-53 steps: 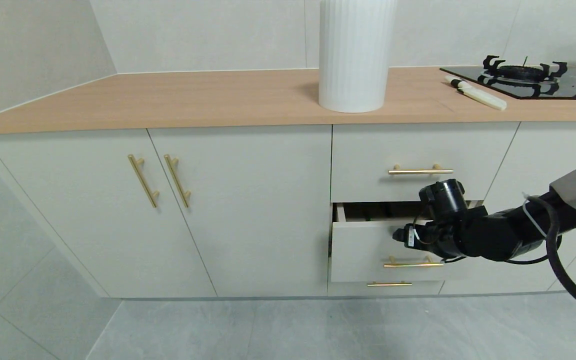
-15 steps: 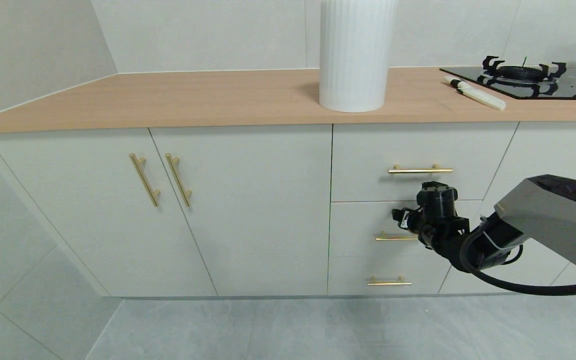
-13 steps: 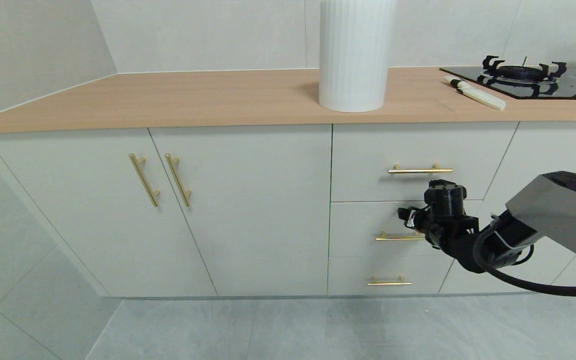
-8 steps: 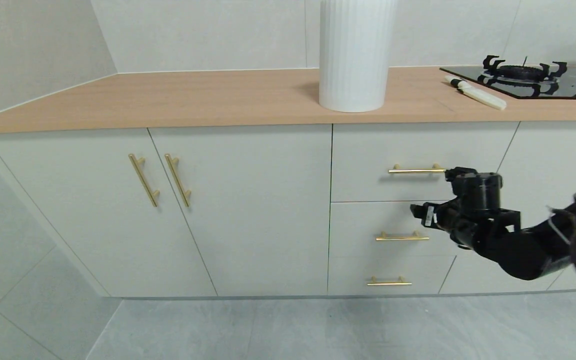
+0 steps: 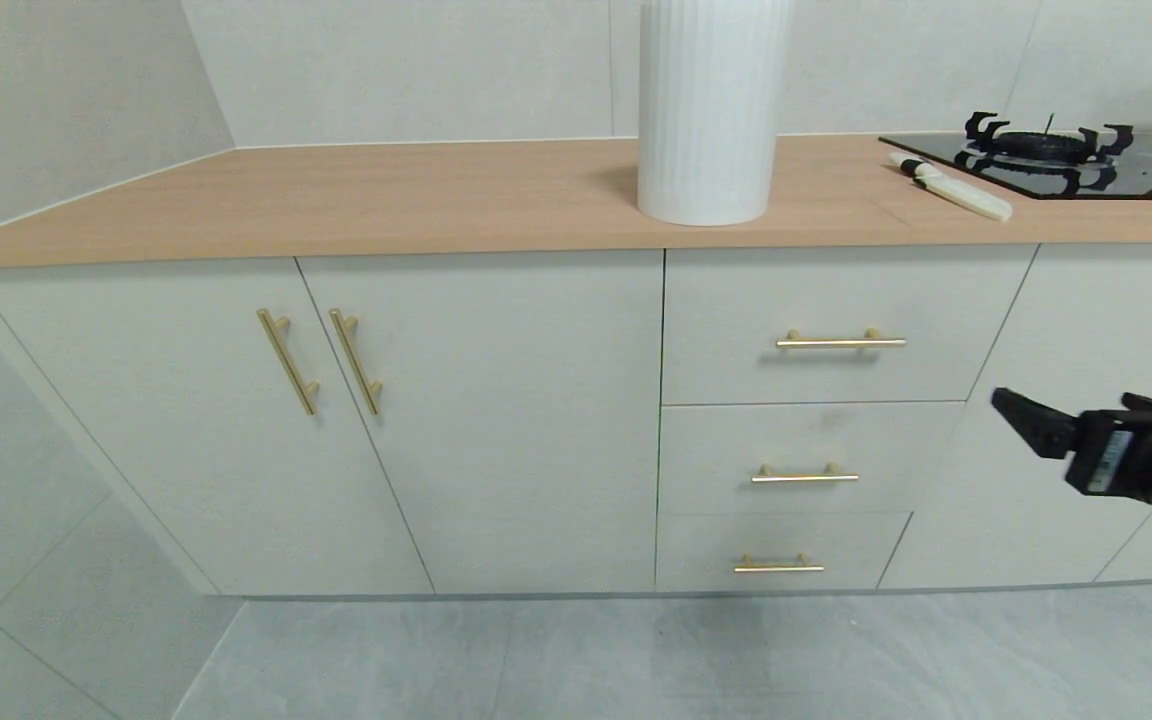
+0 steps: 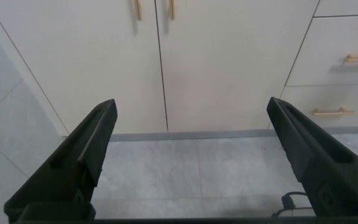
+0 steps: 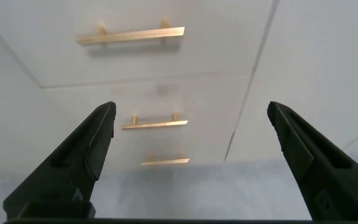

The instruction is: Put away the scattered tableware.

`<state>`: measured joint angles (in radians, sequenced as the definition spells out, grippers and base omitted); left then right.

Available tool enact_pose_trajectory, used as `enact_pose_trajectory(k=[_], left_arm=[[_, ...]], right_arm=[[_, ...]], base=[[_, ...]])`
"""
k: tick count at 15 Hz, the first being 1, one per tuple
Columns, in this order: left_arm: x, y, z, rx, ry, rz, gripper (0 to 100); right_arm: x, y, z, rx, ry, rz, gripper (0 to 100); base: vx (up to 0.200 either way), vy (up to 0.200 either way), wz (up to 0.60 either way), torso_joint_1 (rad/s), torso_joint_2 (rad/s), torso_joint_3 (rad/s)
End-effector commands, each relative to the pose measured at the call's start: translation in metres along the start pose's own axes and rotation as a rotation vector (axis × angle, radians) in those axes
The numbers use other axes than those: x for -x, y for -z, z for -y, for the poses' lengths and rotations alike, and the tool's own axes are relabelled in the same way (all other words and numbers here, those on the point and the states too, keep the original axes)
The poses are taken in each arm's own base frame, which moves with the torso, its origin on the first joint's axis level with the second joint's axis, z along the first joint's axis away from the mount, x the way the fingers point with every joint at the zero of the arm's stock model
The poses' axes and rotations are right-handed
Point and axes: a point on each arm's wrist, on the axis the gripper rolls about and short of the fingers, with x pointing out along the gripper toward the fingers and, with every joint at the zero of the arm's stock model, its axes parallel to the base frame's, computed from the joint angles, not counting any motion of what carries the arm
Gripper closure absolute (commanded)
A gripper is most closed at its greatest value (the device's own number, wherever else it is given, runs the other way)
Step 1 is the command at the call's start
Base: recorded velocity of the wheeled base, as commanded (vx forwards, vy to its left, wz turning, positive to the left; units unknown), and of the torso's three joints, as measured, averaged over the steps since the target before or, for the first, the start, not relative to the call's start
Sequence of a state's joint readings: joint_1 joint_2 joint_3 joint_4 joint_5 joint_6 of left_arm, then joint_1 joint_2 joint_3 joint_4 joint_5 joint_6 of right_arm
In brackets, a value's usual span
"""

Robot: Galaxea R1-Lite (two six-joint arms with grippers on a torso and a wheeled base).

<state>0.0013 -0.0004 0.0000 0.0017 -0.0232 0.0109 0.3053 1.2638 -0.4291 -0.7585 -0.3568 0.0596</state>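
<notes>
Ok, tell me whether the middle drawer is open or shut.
Shut. The middle drawer sits flush with the top drawer and bottom drawer, no gap showing. The open right gripper is clear of its handle.

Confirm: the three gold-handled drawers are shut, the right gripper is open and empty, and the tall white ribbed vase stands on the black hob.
Not quite: the head view shows the tall white ribbed vase on the wooden countertop, left of the black gas hob. The three gold-handled drawers are shut; the right gripper is open and empty.

Pale grey drawers (image 5: 816, 295), brass handles (image 5: 841, 342), tan wood-grain countertop (image 5: 386, 200), white ribbed vase (image 5: 706, 110), black hob (image 5: 1131, 165), cream knife (image 5: 951, 190).
</notes>
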Motion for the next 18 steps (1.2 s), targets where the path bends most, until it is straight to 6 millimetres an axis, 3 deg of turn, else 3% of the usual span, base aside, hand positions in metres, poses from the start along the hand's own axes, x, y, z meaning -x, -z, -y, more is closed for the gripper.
enact_pose_trajectory(k=[1, 2, 5, 7, 8, 9, 14, 17, 18], left_arm=[[0.000, 0.000, 0.000, 0.000, 0.000, 0.000, 0], [0.000, 0.000, 0.000, 0.000, 0.000, 0.000, 0], [0.000, 0.000, 0.000, 0.000, 0.000, 0.000, 0], [0.000, 0.000, 0.000, 0.000, 0.000, 0.000, 0], [0.000, 0.000, 0.000, 0.000, 0.000, 0.000, 0], [0.000, 0.000, 0.000, 0.000, 0.000, 0.000, 0], [0.000, 0.000, 0.000, 0.000, 0.000, 0.000, 0], [0.000, 0.000, 0.000, 0.000, 0.000, 0.000, 0], [0.000, 0.000, 0.000, 0.000, 0.000, 0.000, 0]], right_arm=[[0.090, -0.001, 0.034, 0.077, 0.001, 0.224, 0], [0.111, 0.002, 0.042, 0.108, 0.014, 0.280, 0], [0.150, 0.024, 0.060, 0.129, 0.115, 0.285, 0], [0.163, 0.032, 0.063, 0.133, 0.121, 0.283, 0], [0.185, 0.044, 0.069, 0.143, 0.173, 0.294, 0], [0.192, 0.050, 0.069, 0.151, 0.203, 0.299, 0], [0.210, 0.075, 0.069, 0.162, 0.255, 0.344, 0], [0.208, 0.086, 0.068, 0.176, 0.233, 0.317, 0], [0.203, 0.095, 0.066, 0.179, 0.152, 0.291, 0]], base=[[0.000, 0.000, 0.00, 0.000, 0.00, 0.000], [0.000, 0.000, 0.00, 0.000, 0.00, 0.000], [0.000, 0.000, 0.00, 0.000, 0.00, 0.000], [0.000, 0.000, 0.00, 0.000, 0.00, 0.000], [0.000, 0.000, 0.00, 0.000, 0.00, 0.000], [0.000, 0.000, 0.00, 0.000, 0.00, 0.000], [0.000, 0.000, 0.00, 0.000, 0.00, 0.000], [0.000, 0.000, 0.00, 0.000, 0.00, 0.000], [0.000, 0.000, 0.00, 0.000, 0.00, 0.000]])
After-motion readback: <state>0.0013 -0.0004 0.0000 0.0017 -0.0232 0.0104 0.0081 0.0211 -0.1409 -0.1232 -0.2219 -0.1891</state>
